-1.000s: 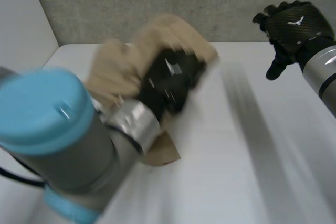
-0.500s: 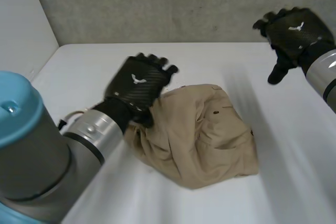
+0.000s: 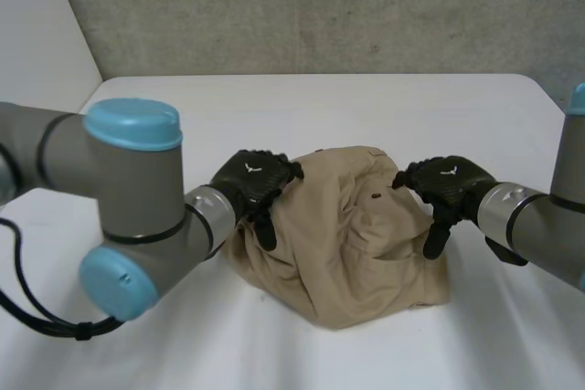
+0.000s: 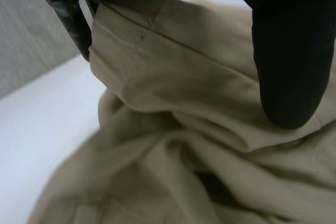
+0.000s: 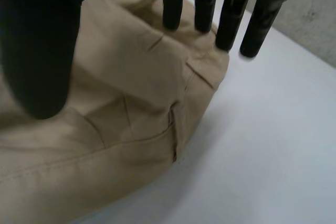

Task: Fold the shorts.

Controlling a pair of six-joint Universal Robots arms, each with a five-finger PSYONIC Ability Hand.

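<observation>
The beige shorts (image 3: pixel 347 235) lie in a crumpled heap in the middle of the white table (image 3: pixel 366 107). My left hand (image 3: pixel 251 180) is moving in at the heap's left edge. In the left wrist view its straight fingers (image 4: pixel 73 19) stand behind a raised fold of the shorts (image 4: pixel 173 129) and its thumb (image 4: pixel 283 51) is over the cloth, apart from them. My right hand (image 3: pixel 448 184) is moving just over the heap's right edge. Its straight fingers (image 5: pixel 231 19) hover at the edge of the shorts (image 5: pixel 121 129), and its thumb (image 5: pixel 37 40) is spread wide.
A grey wall (image 3: pixel 320 6) runs behind the table's far edge and a white panel (image 3: pixel 37 34) stands at the left. Bare table (image 5: pixel 262 156) lies beside the right hand, and more bare table (image 4: pixel 37 114) beside the left.
The left hand let go of the shorts, which dropped into a heap, and now moves in at their left edge. The right hand came down from up high to their right edge.
</observation>
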